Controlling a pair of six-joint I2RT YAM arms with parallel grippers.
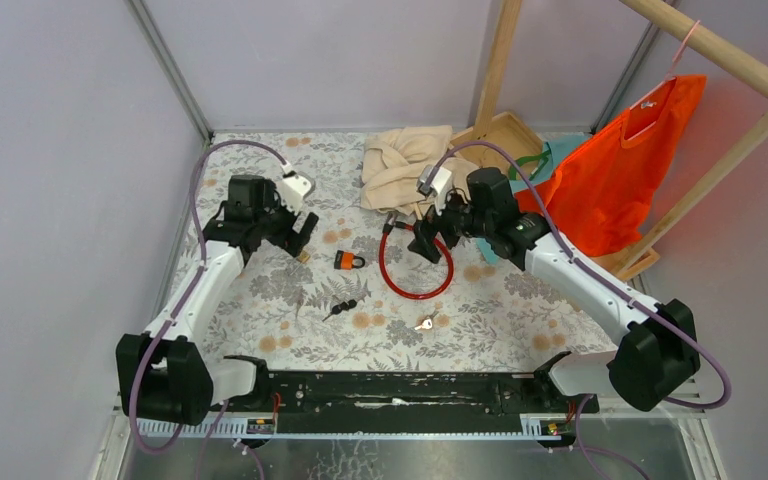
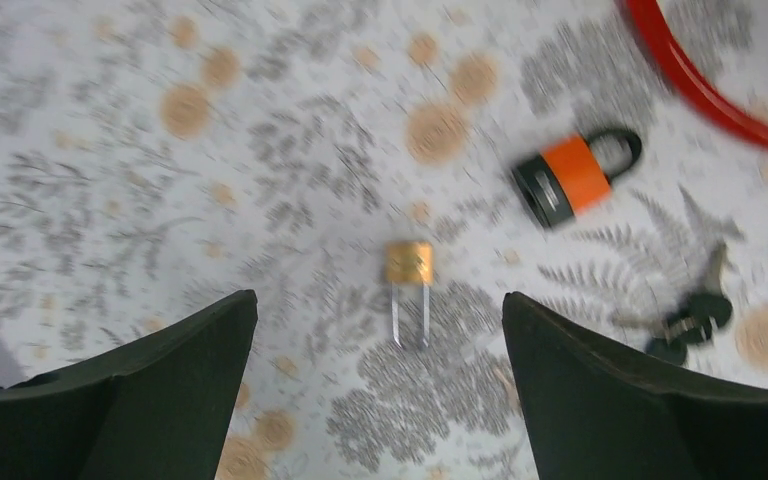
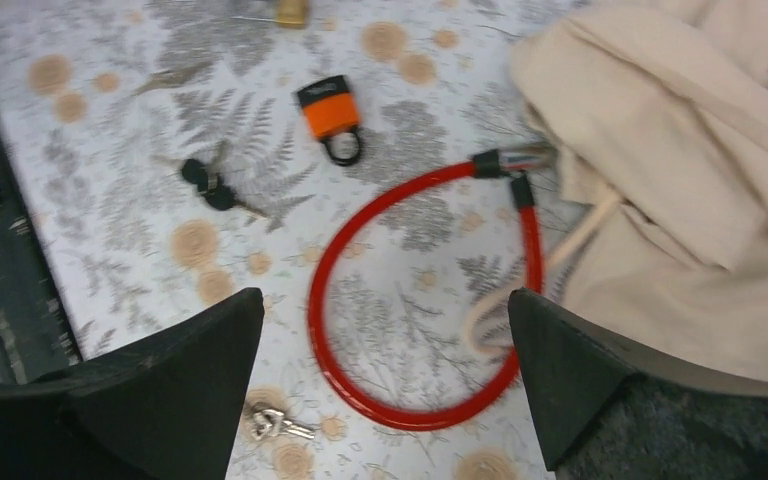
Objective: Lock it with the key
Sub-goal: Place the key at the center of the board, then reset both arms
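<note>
An orange padlock (image 1: 349,261) lies mid-table with its black shackle shut; it also shows in the left wrist view (image 2: 572,176) and the right wrist view (image 3: 329,113). A small brass padlock (image 2: 409,263) lies just ahead of my left gripper (image 2: 380,330), its shackle pointing towards the jaws. Black-headed keys (image 1: 340,307) lie nearer the front. A silver key (image 1: 424,323) lies below the red cable lock (image 1: 416,265). My left gripper (image 1: 300,235) is open and empty above the table. My right gripper (image 3: 385,340) is open and empty over the red cable loop (image 3: 400,300).
A beige cloth (image 1: 405,165) lies at the back, touching the cable lock's end. An orange garment (image 1: 620,170) hangs on a wooden rack (image 1: 730,150) at the right. A wooden tray (image 1: 505,135) stands at the back. Grey walls enclose the table.
</note>
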